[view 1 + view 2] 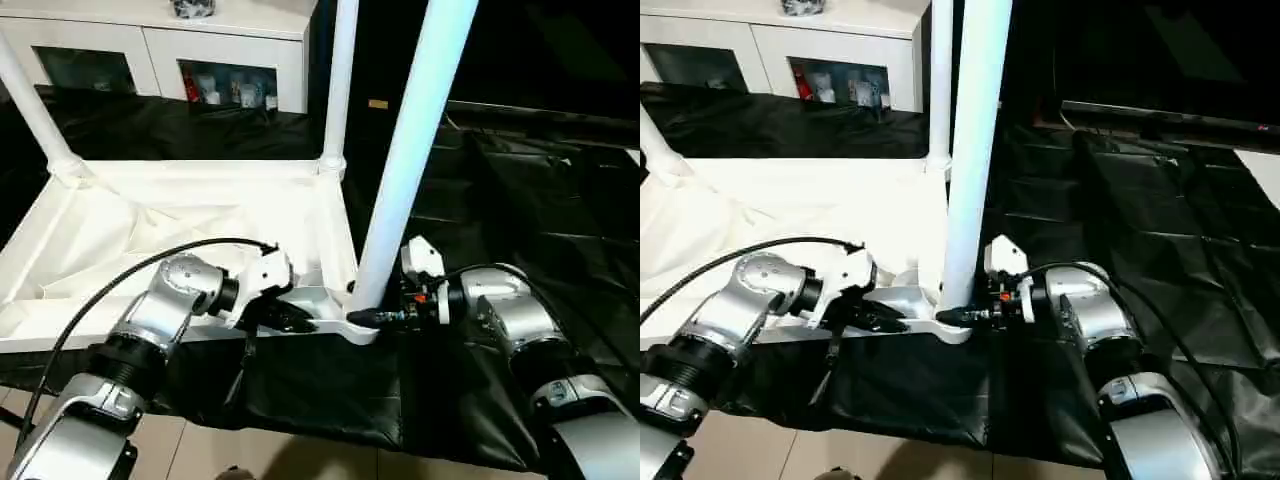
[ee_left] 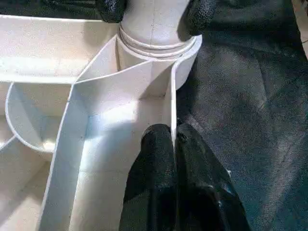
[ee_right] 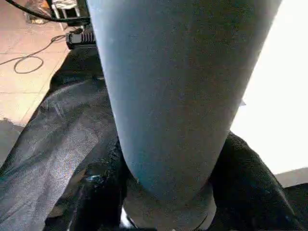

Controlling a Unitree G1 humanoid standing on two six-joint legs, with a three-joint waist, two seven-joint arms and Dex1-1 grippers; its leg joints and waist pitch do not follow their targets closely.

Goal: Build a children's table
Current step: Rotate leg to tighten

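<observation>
Our right gripper [image 1: 372,318] straddles the upright leg [image 1: 405,170] at the tabletop's [image 1: 150,230] near right corner socket; our left gripper [image 2: 174,144] pinches the rim wall.

Left end effector [image 2: 174,144] pinched shut; right end effector [image 1: 958,316] fingers spread, both pointing inward.

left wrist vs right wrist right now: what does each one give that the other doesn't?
Left wrist alone: the left gripper shut on a thin wall of the tabletop, with the ribbed underside and the corner socket seen from inside. Right wrist alone: tiled floor with a loose cable past the black cover. Both: the near leg at its base, the right gripper with one black finger on each side of it, and the black cover under the work.
</observation>
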